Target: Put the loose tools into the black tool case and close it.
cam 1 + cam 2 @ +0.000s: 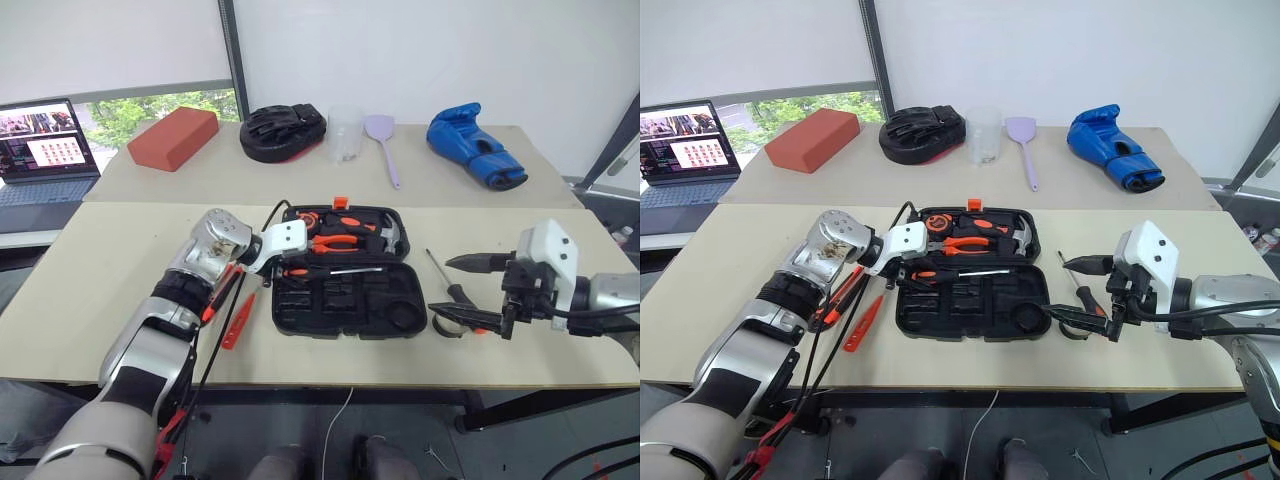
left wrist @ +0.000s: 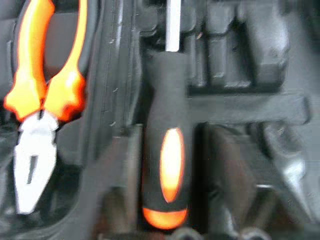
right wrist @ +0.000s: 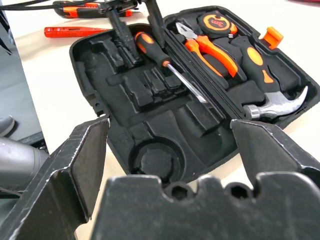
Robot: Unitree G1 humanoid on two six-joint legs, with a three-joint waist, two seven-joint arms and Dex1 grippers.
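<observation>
The black tool case (image 1: 300,312) lies open in the middle of the near table. An orange-and-black screwdriver (image 3: 150,47) rests in a slot at its left end. My left gripper (image 1: 276,270) hangs over that handle, its fingers (image 3: 120,31) spread on either side and not touching it. To the right of the case my right gripper (image 1: 443,285) is open, above a second screwdriver (image 1: 452,290) and the small dark tape roll (image 1: 450,326) on the table. The slim orange tester (image 1: 238,322) and the utility knife (image 3: 75,7) lie left of the case, the knife partly under my left arm.
Orange pliers (image 1: 345,240), a hammer (image 1: 392,236) and a tape measure (image 3: 217,22) sit in the case's far half. The back table holds a red block (image 1: 173,137), black mitt (image 1: 283,131), clear cup (image 1: 345,133), purple spatula (image 1: 385,140) and blue glove (image 1: 475,145). A laptop (image 1: 45,150) stands far left.
</observation>
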